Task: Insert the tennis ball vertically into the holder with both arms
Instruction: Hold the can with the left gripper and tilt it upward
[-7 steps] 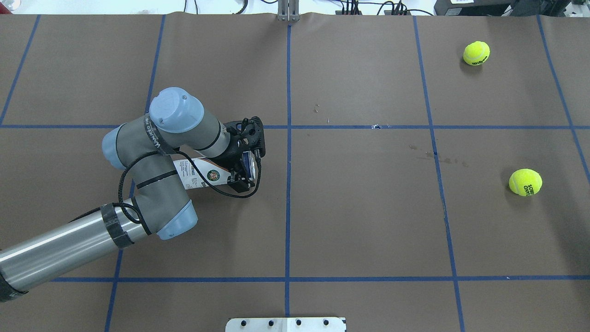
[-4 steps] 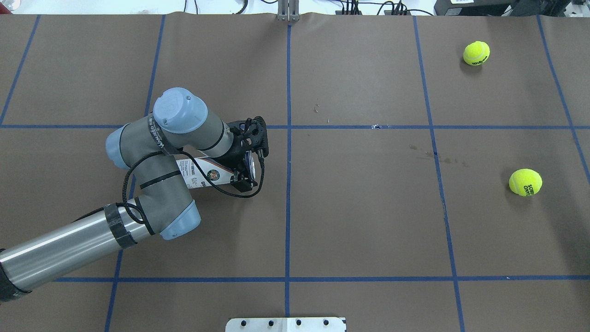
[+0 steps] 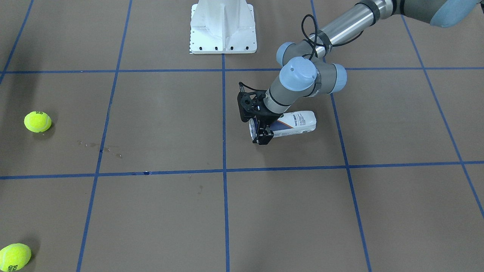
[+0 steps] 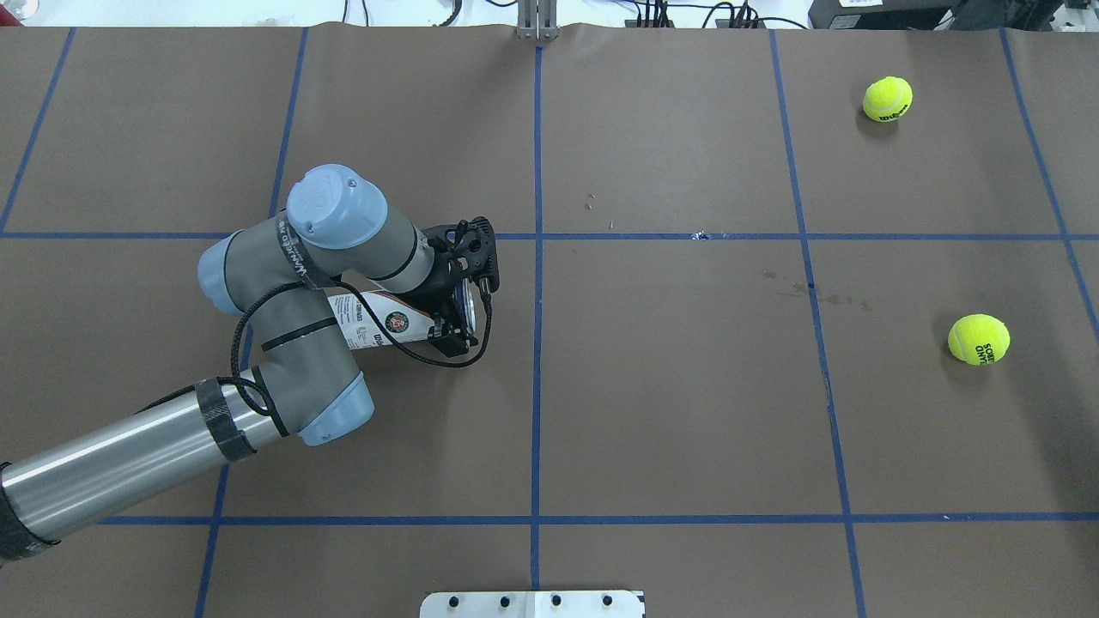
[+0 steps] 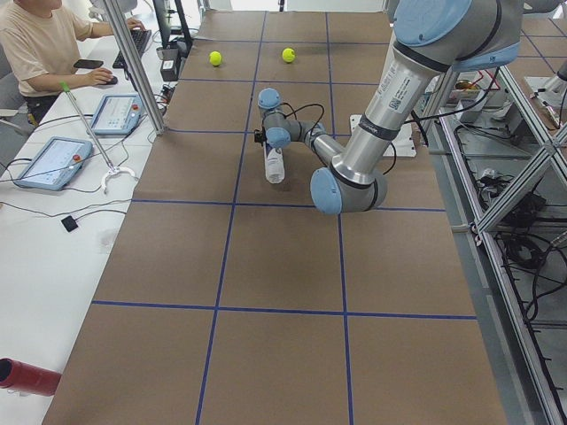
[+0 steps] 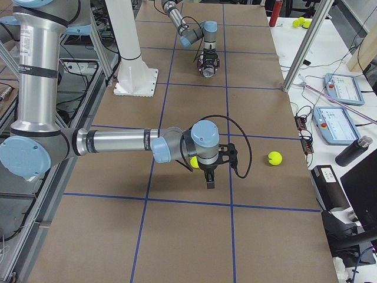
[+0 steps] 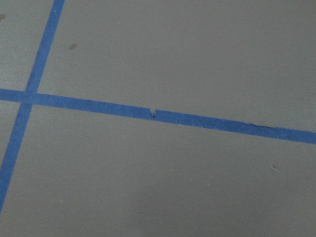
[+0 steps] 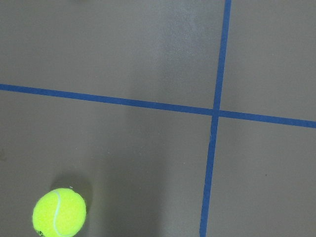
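Front-facing view: the holder [image 3: 298, 121] lies on its side on the bench [image 3: 151, 211], ahead of the white pedestal base [image 3: 223, 34] and toward the robot's left of it. The left gripper [image 3: 257, 128] has its jaws open around the holder's end nearer the base.

Overhead view: the near tennis ball [image 4: 979, 339] and the far tennis ball [image 4: 887, 99] sit off to the base's right, well apart from the holder.

Right-side view: the right gripper [image 6: 210, 180] hangs above the bench, ahead of the base. How its jaws stand I cannot tell.

Left wrist view: blue tape [image 7: 158, 114] crossing the bench.

Right wrist view: a tennis ball [image 8: 59, 216] near a tape crossing.
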